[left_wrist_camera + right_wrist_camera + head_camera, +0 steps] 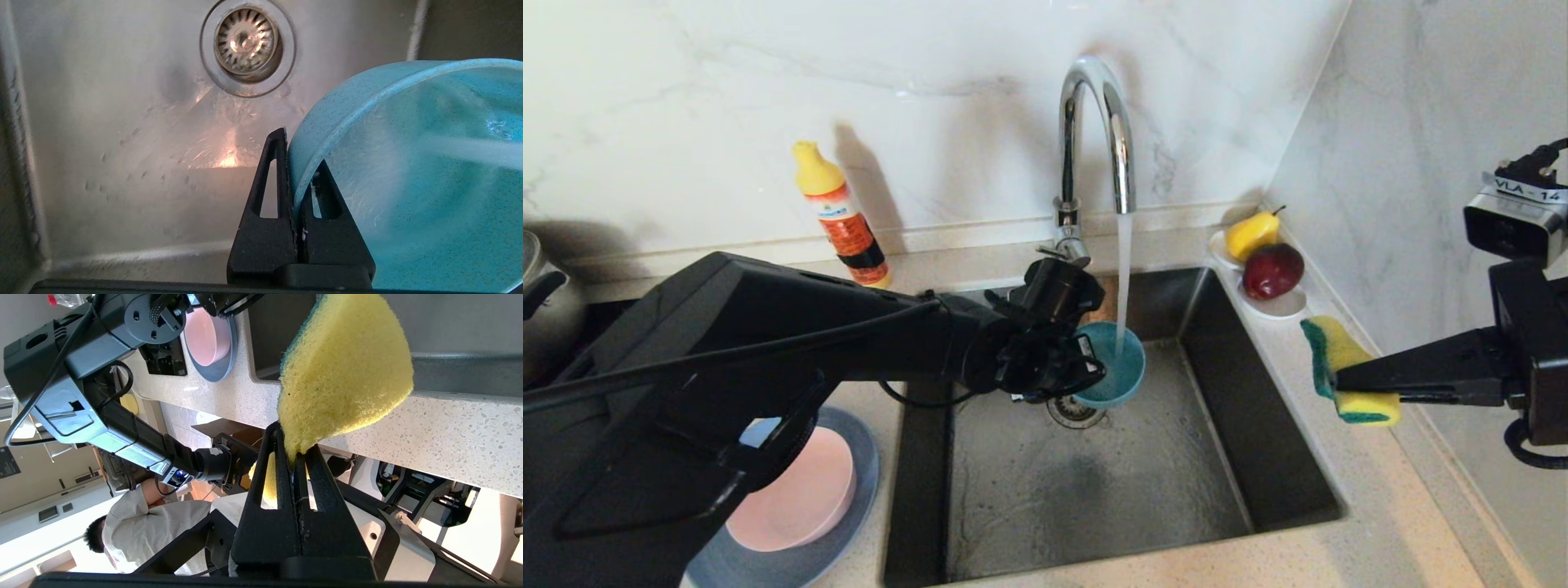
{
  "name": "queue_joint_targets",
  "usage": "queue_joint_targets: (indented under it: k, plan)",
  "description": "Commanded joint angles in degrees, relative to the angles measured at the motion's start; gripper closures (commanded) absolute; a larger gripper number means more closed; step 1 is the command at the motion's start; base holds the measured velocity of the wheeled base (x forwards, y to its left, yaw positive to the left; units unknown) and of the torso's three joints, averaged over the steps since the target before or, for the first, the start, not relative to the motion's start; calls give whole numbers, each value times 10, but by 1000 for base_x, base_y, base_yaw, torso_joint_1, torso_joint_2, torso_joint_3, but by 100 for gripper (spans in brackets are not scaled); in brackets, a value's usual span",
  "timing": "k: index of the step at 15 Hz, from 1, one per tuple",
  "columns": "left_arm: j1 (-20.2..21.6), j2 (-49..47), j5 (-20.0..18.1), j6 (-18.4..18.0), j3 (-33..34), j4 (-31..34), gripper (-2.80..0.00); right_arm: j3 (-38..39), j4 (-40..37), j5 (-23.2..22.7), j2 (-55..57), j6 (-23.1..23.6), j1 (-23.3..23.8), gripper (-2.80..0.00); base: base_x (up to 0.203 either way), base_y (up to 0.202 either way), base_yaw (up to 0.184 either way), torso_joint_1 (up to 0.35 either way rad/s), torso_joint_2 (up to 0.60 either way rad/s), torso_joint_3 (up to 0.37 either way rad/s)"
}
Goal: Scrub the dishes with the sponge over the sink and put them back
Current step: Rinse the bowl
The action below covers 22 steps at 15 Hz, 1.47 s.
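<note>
I work in a kitchen: a steel sink (1290, 465) under a chrome tap (1094, 139), marble walls, a speckled counter (1380, 523), detergent bottle (841, 216), fruit (1266, 257), pot (547, 310).

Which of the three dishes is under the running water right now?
The small teal bowl, pinched at its rim by the left gripper over the sink. The pink bowl and blue-grey plate sit stacked on the counter.
</note>
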State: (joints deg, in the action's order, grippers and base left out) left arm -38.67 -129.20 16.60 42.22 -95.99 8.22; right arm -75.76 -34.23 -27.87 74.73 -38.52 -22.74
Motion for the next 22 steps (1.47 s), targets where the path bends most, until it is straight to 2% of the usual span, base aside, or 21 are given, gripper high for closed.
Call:
queue_joint_targets:
  k: [1, 8, 11, 14, 16, 21, 22]
  plan:
    - [-1, 11, 0, 8, 17, 17, 0, 7, -1, -2, 2, -2, 0, 0, 0, 0, 0, 0, 0, 0]
    - [-2, 32, 1, 18, 53, 18, 0, 10, -2, -3, 7, -4, 0, 0, 0, 0, 0, 0, 0, 0]
    - [1, 55, 17, 17, 57, 9, 0, 18, -1, -3, 1, -3, 0, 0, 0, 0, 0, 0, 0, 0]
    - [13, 109, 60, 4, 99, -77, 0, 26, -1, -3, -5, -2, 0, 0, 0, 0, 0, 0, 0, 0]
    - [17, 166, 64, -36, 162, -152, 0, 40, 1, -6, -10, -1, 0, 0, 0, 0, 0, 0, 0, 0]
    - [19, 292, 62, -219, 354, -435, 0, 80, 41, -14, -20, -3, 0, 0, 0, 0, 0, 0, 0, 0]
    - [19, 303, 61, -242, 381, -486, 0, 87, 46, -15, -19, -3, 0, 0, 0, 0, 0, 0, 0, 0]
